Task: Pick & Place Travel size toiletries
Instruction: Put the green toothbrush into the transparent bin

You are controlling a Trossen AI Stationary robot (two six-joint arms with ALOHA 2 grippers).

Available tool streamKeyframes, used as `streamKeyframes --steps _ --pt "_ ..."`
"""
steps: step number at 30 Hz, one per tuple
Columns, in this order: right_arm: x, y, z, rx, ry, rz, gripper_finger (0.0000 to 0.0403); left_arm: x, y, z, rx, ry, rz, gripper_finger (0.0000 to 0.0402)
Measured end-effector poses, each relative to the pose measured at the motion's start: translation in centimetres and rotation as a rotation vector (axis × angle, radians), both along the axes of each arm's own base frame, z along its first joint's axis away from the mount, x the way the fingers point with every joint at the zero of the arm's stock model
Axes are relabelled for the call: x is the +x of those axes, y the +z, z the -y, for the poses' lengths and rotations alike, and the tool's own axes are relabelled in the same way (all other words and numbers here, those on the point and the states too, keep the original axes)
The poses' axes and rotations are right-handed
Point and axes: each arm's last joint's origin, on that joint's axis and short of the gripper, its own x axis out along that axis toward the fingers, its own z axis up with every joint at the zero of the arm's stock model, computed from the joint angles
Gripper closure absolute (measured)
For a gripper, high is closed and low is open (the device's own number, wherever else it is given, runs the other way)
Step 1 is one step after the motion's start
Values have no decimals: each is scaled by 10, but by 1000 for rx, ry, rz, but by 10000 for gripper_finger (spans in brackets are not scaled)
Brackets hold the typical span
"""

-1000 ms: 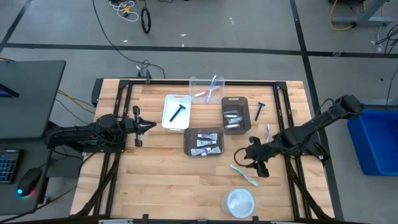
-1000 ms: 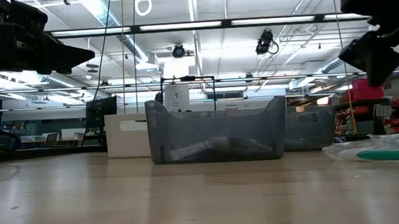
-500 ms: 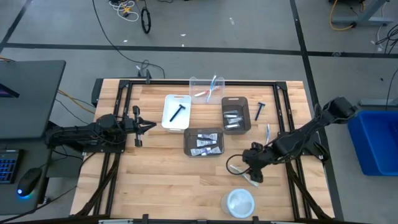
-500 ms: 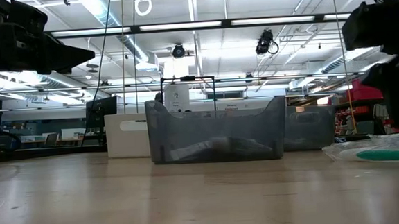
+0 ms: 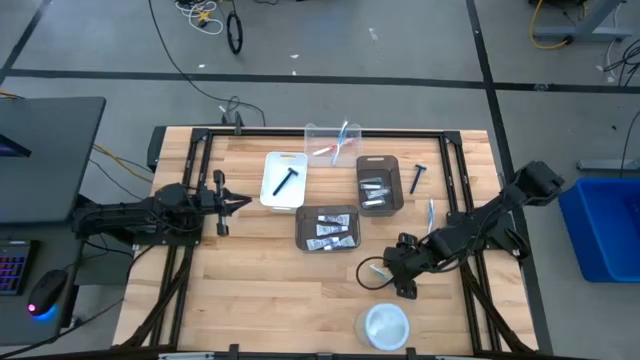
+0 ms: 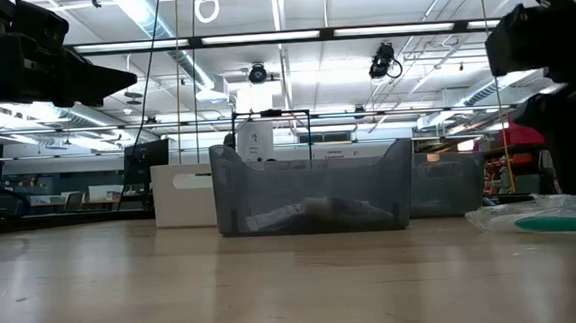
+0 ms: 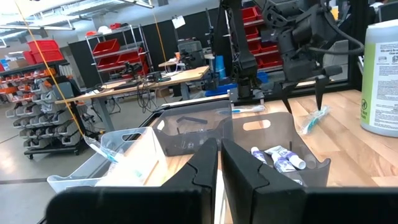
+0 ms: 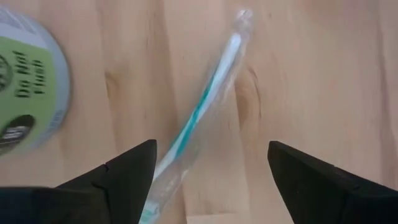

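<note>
The right gripper (image 8: 208, 180) hangs just over the wrapped toothbrush (image 8: 199, 115), its 2 fingers spread wide to either side and holding nothing. The brush lies flat on the wooden table (image 5: 250, 290), near the front right, beside the round white container (image 5: 385, 325). It looks light and stiff, but the clear wrapper is likely slick and crinkly. I'd pinch across the middle of the handle, where it's straightest. The left gripper (image 7: 219, 163) waits at the table's left side with its fingers drawn together, empty.
</note>
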Motion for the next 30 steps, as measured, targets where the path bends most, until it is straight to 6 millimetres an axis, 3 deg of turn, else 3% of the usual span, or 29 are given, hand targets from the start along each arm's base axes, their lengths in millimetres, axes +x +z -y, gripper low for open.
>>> streamKeyframes --steps 20,30 --pt "20 -30 -13 -65 -23 -99 90 0 0 0 0 0 0 374" --pt "19 -29 -12 -60 -22 -116 162 0 0 0 0 0 0 374"
